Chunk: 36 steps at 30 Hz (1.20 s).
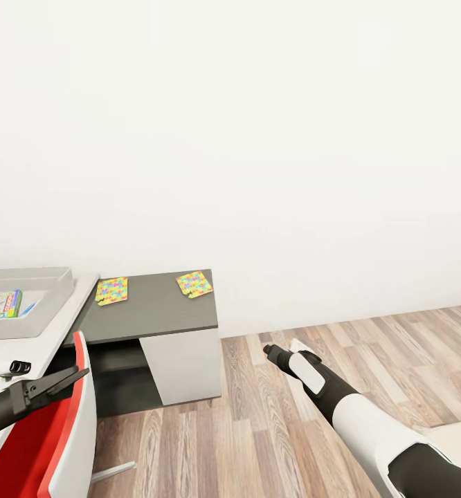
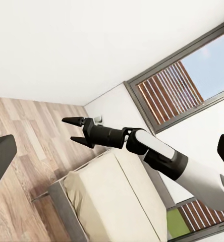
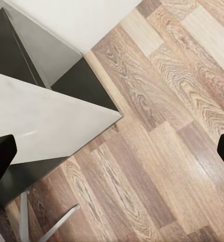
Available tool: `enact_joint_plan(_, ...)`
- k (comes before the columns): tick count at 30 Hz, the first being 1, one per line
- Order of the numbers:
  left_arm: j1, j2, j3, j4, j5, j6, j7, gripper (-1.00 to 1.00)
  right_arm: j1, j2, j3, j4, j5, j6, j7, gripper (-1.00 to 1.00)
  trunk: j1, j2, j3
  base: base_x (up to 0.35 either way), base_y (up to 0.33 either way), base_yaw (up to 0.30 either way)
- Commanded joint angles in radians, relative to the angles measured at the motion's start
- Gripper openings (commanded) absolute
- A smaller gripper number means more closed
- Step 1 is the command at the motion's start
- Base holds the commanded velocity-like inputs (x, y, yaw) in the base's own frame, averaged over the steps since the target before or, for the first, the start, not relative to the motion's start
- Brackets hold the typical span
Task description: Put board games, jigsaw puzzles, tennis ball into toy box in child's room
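Note:
Two jigsaw puzzles [image 1: 111, 290] [image 1: 194, 283] lie flat on the dark grey part of the table [image 1: 154, 315], one at each back corner. The pale grey toy box [image 1: 47, 280] stands on the longer pale top at the left, with a bright board game [image 1: 1, 304] inside. My left gripper [image 1: 68, 379] hovers open over the red chair, below the toy box, holding nothing. Out over the wood floor to the right of the table, my right gripper [image 1: 267, 349] [image 2: 70, 129] is open and empty. The tennis ball is out of view.
A red chair with a white shell [image 1: 64, 429] stands tucked against the table under my left arm. A small black part of my left wrist shows over the pale top. The beige bed [image 2: 117, 196] and a slatted window [image 2: 175, 91] lie behind my right arm.

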Motion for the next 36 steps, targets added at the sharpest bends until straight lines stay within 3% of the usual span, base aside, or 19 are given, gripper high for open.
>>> enact_joint_plan(1, -0.001, 0.0, 0.0, 0.0, -0.001, 0.011, -0.004, 1.0, -0.001, -0.001, 0.006, -0.002, -0.006, 0.002, -0.007, 1.0, 0.001, -0.002, -0.002, 0.0, 0.0, 0.0)
enact_joint_plan(22, -0.001, 0.001, -0.001, 0.0, -0.003, 0.009, 0.002, 1.0, -0.001, -0.001, 0.01, -0.002, -0.006, 0.002, -0.007, 1.0, 0.001, -0.002, -0.002, 0.0, 0.0, -0.003)
enact_joint_plan(36, -0.001, 0.002, -0.001, -0.002, -0.003, 0.009, 0.002, 1.0, -0.001, -0.001, 0.011, -0.002, -0.005, 0.002, -0.007, 1.0, 0.001, -0.002, 0.005, 0.0, 0.0, -0.196)
